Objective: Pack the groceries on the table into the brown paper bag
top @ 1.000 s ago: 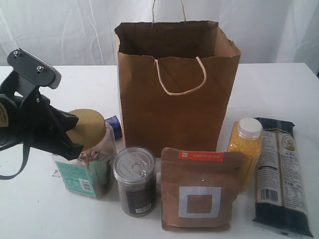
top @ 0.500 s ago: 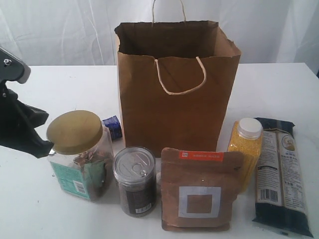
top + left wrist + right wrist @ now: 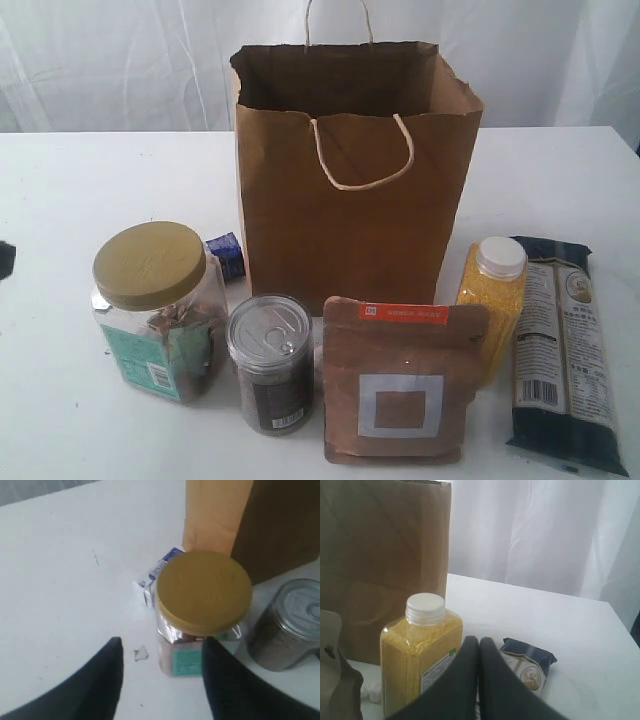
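1. Left wrist view: left pincer [image 3: 162,647] is apart, empty, near the jar [image 3: 202,592].
2. Right pincer [image 3: 479,647] is pressed together, empty, beside the bottle [image 3: 420,650].
3. Bag [image 3: 355,165] stands mid-desk [image 3: 100,180], with the groceries in a row along the near edge.

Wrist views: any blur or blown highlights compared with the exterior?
Left wrist view: left fingers soft-edged, gold-lidded clear jar fairly sharp, table bright with specks readable. Right wrist view: right fingers blurred, yellow-grain bottle crisp. Exterior view: even light, sharp, faint shadows only.
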